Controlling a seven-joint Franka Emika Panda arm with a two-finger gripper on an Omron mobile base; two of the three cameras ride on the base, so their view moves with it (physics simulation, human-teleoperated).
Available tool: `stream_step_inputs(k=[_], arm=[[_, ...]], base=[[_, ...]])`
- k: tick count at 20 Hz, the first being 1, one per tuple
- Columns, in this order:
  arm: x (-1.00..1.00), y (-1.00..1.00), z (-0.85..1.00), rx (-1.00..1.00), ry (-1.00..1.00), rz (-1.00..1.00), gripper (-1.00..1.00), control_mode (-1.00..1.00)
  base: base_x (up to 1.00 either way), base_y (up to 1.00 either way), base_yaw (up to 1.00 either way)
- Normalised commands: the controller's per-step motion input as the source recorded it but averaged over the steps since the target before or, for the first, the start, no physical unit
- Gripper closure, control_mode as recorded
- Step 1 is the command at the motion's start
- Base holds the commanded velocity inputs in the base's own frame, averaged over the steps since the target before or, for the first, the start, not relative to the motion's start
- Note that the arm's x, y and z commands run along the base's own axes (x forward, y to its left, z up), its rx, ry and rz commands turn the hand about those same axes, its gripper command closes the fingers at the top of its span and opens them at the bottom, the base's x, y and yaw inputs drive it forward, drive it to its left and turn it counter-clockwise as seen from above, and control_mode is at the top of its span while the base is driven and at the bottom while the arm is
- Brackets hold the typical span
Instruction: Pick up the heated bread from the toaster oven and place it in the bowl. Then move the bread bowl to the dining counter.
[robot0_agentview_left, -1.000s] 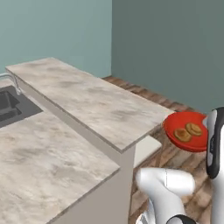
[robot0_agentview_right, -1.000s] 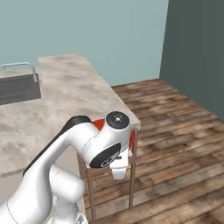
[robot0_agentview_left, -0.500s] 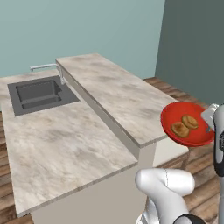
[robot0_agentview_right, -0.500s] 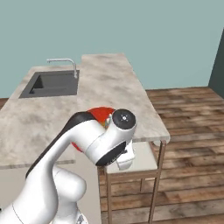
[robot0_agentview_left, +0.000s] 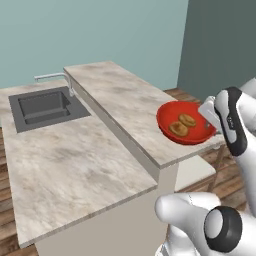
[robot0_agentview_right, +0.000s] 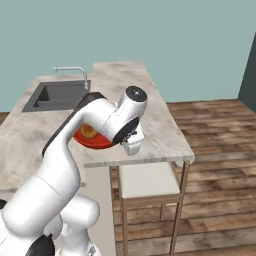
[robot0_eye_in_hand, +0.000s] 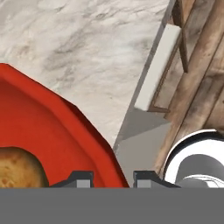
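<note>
arm bent over dining counter (robot0_agentview_left: 125, 107) | claw (robot0_eye_in_hand: 113, 178) clamps bowl (robot0_agentview_left: 184, 122) rim

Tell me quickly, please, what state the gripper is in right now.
Gripper: jaws closed on the rim of the red bowl, which holds bread above the dining counter.

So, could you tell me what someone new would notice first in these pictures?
The red bowl with bread inside stands out, held by the end effector over the near end of the raised dining counter. Behind it, a grey sink sits in the lower counter.
</note>
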Motion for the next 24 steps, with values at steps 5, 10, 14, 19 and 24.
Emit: stream_step_inputs(k=[5, 10, 14, 19, 24], arm=[[0.45, 0.17, 0.0, 0.0, 0.09, 0.0, 1.0, -1.0], [0.43, 0.0, -0.3, 0.0, 0.01, 0.0, 1.0, -1.0], [0.88, 0.0, -0.4, 0.0, 0.0, -0.09, 1.0, -1.0], [1.0, 0.04, -0.29, 0.0, 0.0, -0.18, 1.0, -1.0], [0.37, 0.0, -0.02, 0.02, 0.01, -0.05, -1.0, -1.0]], base=[[0.0, 0.0, 0.0], [0.0, 0.0, 0.0], [0.0, 0.0, 0.0], [0.0, 0.0, 0.0], [0.0, 0.0, 0.0]])
